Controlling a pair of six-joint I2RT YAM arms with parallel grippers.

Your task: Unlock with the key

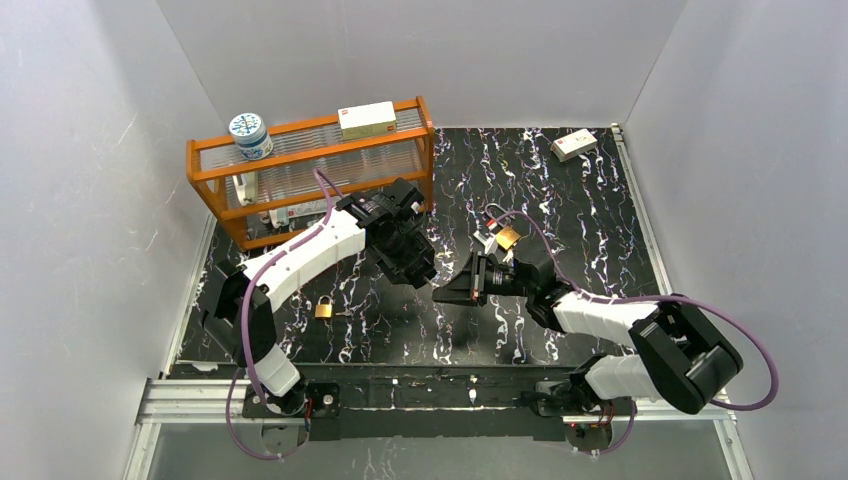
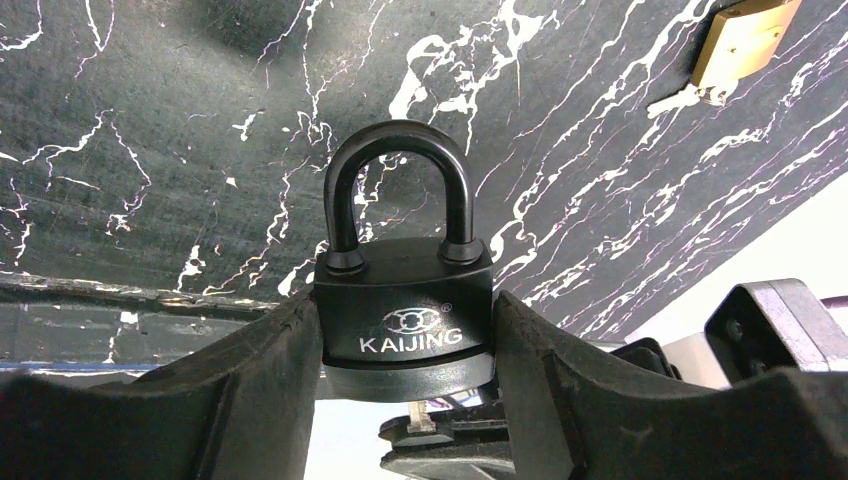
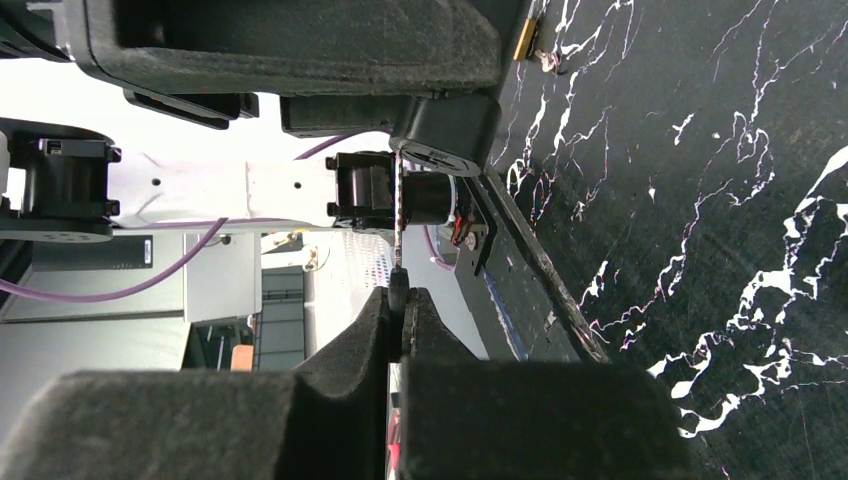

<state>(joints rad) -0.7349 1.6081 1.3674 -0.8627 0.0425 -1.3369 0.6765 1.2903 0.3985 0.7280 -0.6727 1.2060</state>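
My left gripper (image 2: 405, 320) is shut on a black KAIJING padlock (image 2: 405, 305), holding it by its sides above the table with the closed shackle pointing away from the wrist. My right gripper (image 3: 400, 295) is shut on the head of a silver key (image 3: 398, 215). The key's blade points straight at the padlock's underside (image 3: 440, 130), and its tip touches the underside. How deep it sits cannot be told. In the top view the two grippers meet at mid-table, left (image 1: 418, 265) and right (image 1: 468, 283). The key's blade also shows under the lock in the left wrist view (image 2: 424, 420).
A brass padlock (image 1: 324, 309) lies on the black marble table (image 1: 590, 230) front left. Another brass padlock with keys (image 1: 507, 237) lies just behind my right gripper. An orange rack (image 1: 310, 165) with a tin (image 1: 250, 135) and a box (image 1: 367, 119) stands back left. A white box (image 1: 574, 145) lies back right.
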